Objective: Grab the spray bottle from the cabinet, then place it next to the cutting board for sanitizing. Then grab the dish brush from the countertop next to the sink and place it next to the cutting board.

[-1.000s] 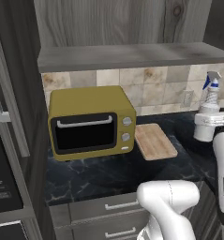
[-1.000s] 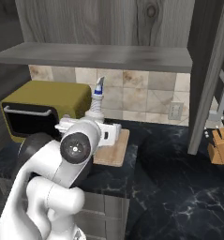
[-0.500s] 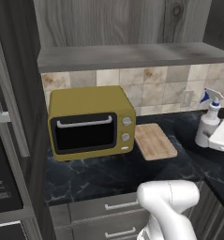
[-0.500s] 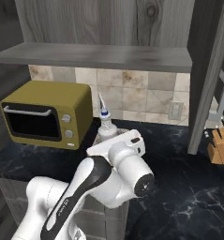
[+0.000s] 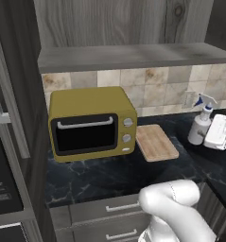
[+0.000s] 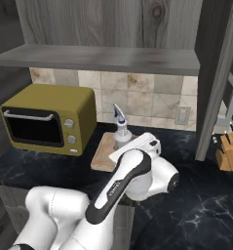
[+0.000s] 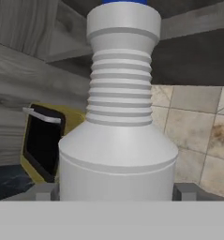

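My gripper [image 7: 114,191] is shut on the spray bottle [image 7: 118,140], an off-white bottle with a ribbed neck and a blue trigger head, gripping its body low between the two fingertips [image 7: 43,191]. From the left base view the spray bottle [image 5: 198,130] stands upright low over the black countertop [image 5: 100,177], just right of the tan cutting board [image 5: 155,142], with the gripper [image 5: 206,134] at its right side. From the right base view the spray bottle [image 6: 121,132] rises behind the hand beside the cutting board [image 6: 103,156]. The grey cabinet shelf [image 5: 133,56] hangs above. The dish brush and sink are out of view.
A yellow toaster oven [image 5: 91,123] stands left of the board against the tiled wall. A wooden knife block [image 6: 228,151] sits at the far right behind a grey cabinet side. My own white arm bulks in front of the counter edge.
The gripper has carried the spray bottle downward from about shelf height to just above the countertop beside the cutting board. The arm's elbow has swung to the right.
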Robot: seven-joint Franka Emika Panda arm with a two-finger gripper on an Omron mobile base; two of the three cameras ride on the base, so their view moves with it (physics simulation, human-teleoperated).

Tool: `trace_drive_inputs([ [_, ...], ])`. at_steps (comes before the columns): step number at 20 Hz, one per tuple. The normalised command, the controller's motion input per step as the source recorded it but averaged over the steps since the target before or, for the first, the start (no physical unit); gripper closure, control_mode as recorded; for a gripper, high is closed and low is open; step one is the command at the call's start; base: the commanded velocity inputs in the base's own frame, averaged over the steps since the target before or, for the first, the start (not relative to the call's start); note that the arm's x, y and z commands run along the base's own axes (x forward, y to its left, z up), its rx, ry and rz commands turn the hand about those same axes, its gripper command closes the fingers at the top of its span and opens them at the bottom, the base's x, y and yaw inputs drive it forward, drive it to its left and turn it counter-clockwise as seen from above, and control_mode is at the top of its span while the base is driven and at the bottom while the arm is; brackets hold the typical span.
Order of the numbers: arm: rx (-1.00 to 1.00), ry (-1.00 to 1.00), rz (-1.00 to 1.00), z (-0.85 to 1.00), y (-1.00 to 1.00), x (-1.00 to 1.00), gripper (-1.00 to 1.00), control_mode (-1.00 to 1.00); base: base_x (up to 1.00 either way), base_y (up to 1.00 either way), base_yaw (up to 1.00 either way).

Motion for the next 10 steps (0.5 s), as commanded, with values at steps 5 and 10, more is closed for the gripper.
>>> trace_drive_inputs([
  [5, -0.04, 0.00, 0.18, -0.34, -0.31, 0.41, 1.00, -1.00, 0.00, 0.00, 0.00],
  [10, -0.07, -0.04, 0.12, -0.32, -0.20, 0.46, 1.00, -1.00, 0.00, 0.00, 0.00],
])
